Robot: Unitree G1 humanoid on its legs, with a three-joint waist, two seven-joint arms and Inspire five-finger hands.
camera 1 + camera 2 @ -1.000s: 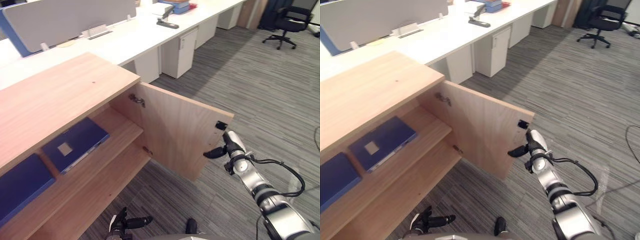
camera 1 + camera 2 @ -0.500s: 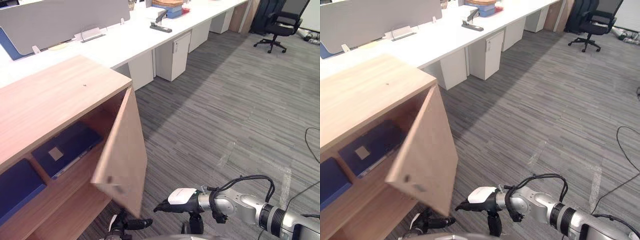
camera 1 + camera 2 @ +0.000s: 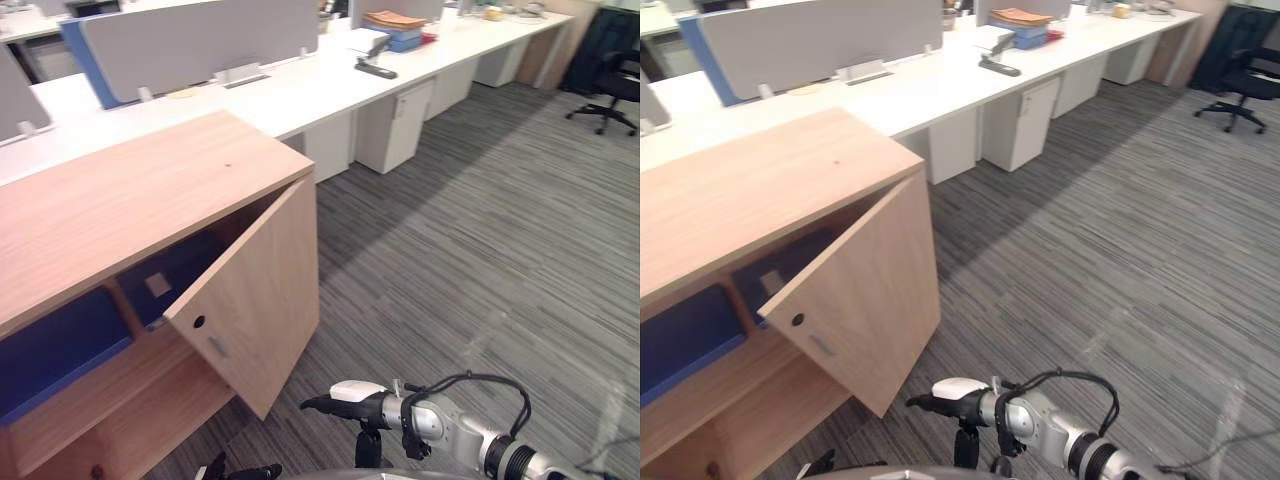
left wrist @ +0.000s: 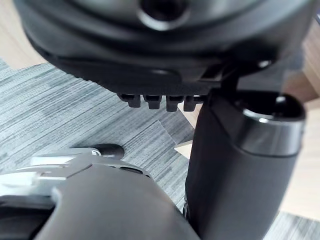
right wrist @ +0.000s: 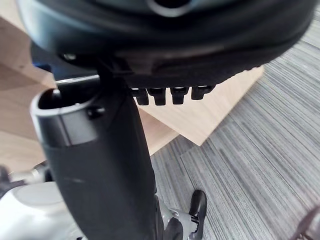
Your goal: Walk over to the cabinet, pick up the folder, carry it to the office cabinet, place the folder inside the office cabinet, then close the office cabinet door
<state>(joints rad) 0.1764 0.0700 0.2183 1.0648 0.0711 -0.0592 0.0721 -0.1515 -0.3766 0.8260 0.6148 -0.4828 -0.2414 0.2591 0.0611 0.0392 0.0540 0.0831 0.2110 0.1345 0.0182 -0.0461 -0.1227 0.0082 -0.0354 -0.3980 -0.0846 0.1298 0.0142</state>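
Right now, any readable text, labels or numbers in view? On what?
No text can be read in any view.
Pale label on the blue folder inside the cabinet: too small to read.

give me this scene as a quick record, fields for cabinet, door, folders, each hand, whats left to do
office cabinet: low, light wood, in front of a white desk
door: ajar, about half shut
folder: blue, pale label, flat on the upper shelf, partly hidden by the door
other folder: blue, same level, past a divider
right hand: open, low over the carpet, near the door's bottom corner, not touching
left hand: open, holding nothing
left to do: shut the door
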